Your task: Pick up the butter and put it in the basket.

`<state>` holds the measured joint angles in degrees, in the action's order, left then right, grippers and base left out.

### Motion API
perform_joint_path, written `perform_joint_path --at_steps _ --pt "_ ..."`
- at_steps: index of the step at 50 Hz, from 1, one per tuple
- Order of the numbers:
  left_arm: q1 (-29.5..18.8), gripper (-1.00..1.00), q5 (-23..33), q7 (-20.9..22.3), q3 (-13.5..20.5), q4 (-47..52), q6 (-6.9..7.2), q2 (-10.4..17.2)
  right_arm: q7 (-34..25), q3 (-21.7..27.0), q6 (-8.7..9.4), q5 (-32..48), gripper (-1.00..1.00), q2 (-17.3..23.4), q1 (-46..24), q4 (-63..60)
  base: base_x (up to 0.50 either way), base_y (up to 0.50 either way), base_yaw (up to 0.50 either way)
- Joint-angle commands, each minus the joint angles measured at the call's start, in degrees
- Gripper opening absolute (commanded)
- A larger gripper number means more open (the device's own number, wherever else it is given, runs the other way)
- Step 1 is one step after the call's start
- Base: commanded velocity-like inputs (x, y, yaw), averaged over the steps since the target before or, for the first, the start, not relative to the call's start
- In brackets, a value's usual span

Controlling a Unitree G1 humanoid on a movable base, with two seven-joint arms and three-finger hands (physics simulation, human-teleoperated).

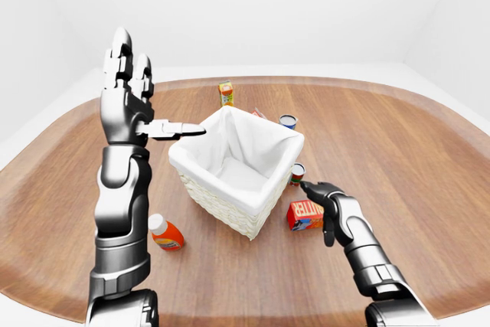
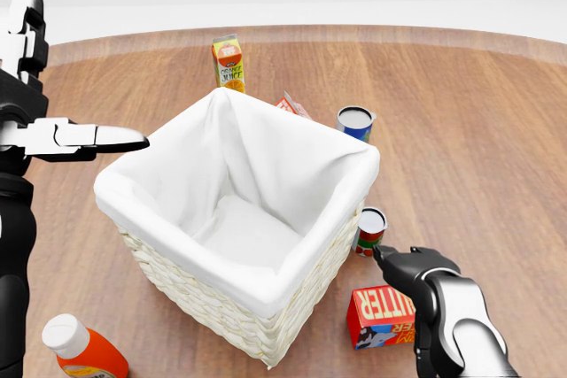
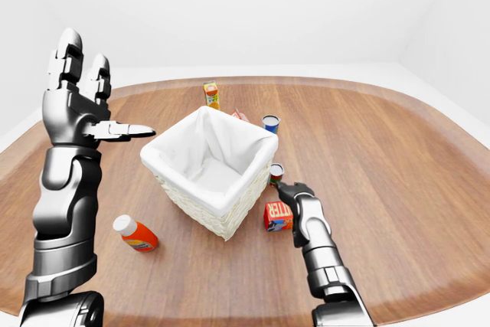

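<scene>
Now the right hand (image 2: 416,265) hangs unclenched over the butter (image 2: 379,314), covering its right end.

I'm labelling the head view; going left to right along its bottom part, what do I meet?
Orange bottle with a white cap → white-lined wicker basket → red butter box → right robot hand.

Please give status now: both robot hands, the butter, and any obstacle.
Left robot hand raised, open, empty. Right robot hand open over butter box, not gripping. Butter on table beside basket. Small can stands close by.
</scene>
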<state>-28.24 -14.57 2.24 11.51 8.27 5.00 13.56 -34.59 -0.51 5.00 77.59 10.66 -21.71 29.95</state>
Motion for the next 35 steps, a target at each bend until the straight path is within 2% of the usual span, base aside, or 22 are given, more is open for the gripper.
perform_joint_path --at_steps 1,20,35 --pt "0.0 1.00 0.0 0.1 0.0 -0.6 0.00 0.0 8.3 -1.6 0.00 -3.9 1.00 0.0 -4.9 13.2 0.00 0.00 0.00" --pt "0.4 1.00 -0.3 0.2 0.1 -1.6 0.00 0.0 26.9 -4.1 0.00 -15.2 1.00 -0.6 -15.6 40.5 0.00 0.00 0.00" --pt "0.5 1.00 -0.2 0.3 0.0 -2.3 0.00 -0.1 31.3 -6.2 0.00 -16.0 1.00 -1.7 -16.9 45.9 0.00 0.00 0.00"
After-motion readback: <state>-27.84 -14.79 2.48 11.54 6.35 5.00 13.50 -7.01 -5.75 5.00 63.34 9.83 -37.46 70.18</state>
